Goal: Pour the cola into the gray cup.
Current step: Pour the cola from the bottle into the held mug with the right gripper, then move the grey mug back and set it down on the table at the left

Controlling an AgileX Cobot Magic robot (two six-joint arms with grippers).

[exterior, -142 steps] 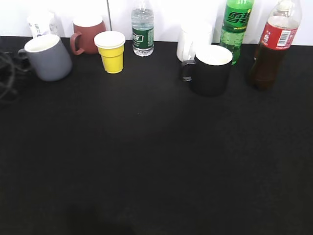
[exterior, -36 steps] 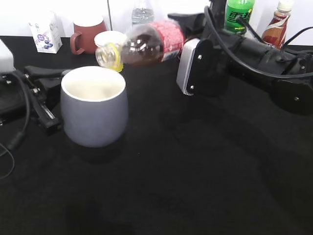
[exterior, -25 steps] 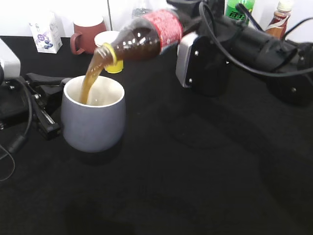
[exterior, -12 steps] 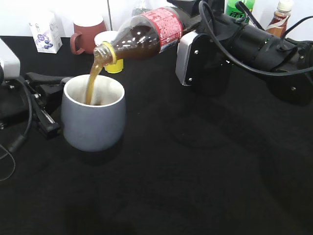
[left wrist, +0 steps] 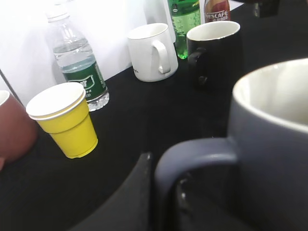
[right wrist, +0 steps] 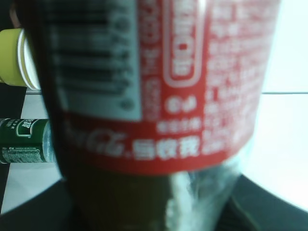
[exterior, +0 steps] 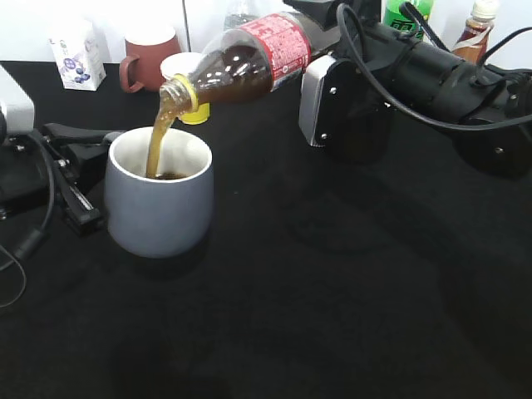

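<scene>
The cola bottle [exterior: 249, 62] with its red label lies tilted, mouth down to the left, above the gray cup [exterior: 158, 208]. A brown stream [exterior: 158, 137] runs from its mouth into the cup, and dark liquid shows inside. My right gripper [exterior: 320, 37] is shut on the bottle's lower body. The bottle [right wrist: 154, 96] fills the right wrist view and dark fingers show at the bottom on both sides of it. My left gripper [exterior: 87, 179] is shut on the cup's handle at the cup's left. In the left wrist view a dark finger [left wrist: 130, 197] lies against the handle [left wrist: 192, 156] of the cup [left wrist: 274, 144].
At the back stand a white carton [exterior: 76, 62], a reddish-brown mug [exterior: 150, 56], a yellow cup [left wrist: 65, 120], a water bottle [left wrist: 79, 67], a white mug [left wrist: 151, 50], a black mug [left wrist: 216, 48], a green soda bottle [exterior: 406, 15] and a small brown bottle [exterior: 472, 33].
The cup and bottle, once standing at the back, are now held at mid-table. The bottle tipped and cola began to flow; over the last half second the pour goes on with little movement.
</scene>
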